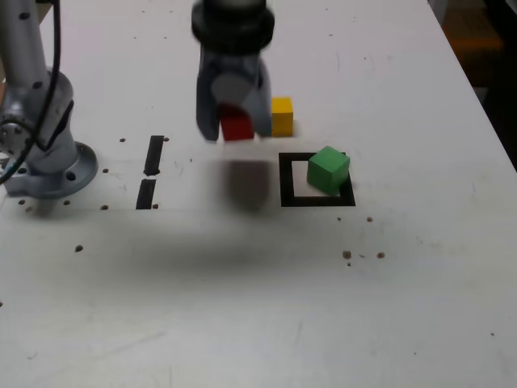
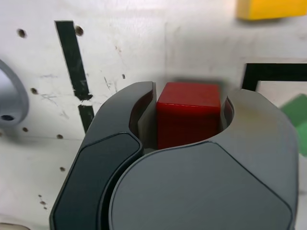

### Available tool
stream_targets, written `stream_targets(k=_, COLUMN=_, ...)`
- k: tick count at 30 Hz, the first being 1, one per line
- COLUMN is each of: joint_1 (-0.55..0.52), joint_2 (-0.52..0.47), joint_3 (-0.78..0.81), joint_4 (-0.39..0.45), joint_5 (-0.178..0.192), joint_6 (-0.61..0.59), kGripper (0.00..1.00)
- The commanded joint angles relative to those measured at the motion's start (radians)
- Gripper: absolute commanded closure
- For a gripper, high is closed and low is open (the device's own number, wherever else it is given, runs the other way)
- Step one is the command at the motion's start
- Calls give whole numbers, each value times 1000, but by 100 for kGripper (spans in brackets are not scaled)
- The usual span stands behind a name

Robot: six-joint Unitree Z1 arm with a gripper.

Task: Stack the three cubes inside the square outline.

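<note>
My gripper is shut on the red cube, holding it off the table to the exterior view's left of the square outline; its shadow lies on the table below. In the wrist view the red cube sits clamped between the two dark jaws. The green cube rests inside the black tape square, near its far right corner, and shows at the wrist view's edge. The yellow cube stands on the table just beyond the square, and part of it is seen in the wrist view.
Two short black tape strips lie on the exterior view's left of the table. The arm's grey base is bolted at the far left. Small dark specks dot the white table in front of the square.
</note>
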Motion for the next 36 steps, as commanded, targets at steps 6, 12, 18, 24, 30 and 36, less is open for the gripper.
stream_targets(k=6, joint_1=1, joint_2=48, joint_3=71, joint_4=-73, joint_5=-28, joint_6=1, kGripper=71)
stream_targets(k=12, joint_1=1, joint_2=58, joint_3=67, joint_4=-78, joint_5=-29, joint_6=2, kGripper=60)
stream_targets(k=18, joint_1=0, joint_2=58, joint_3=51, joint_4=-49, joint_5=-29, joint_6=19, kGripper=8)
stream_targets(k=24, joint_1=-6, joint_2=34, joint_3=4, joint_4=28, joint_5=11, joint_6=44, kGripper=2)
stream_targets(k=30, joint_1=-40, joint_2=-29, joint_3=-68, joint_4=64, joint_5=33, joint_6=40, kGripper=0)
stream_targets(k=36, joint_1=-129, joint_2=10, joint_3=-297, joint_4=211, joint_5=76, joint_6=109, kGripper=1)
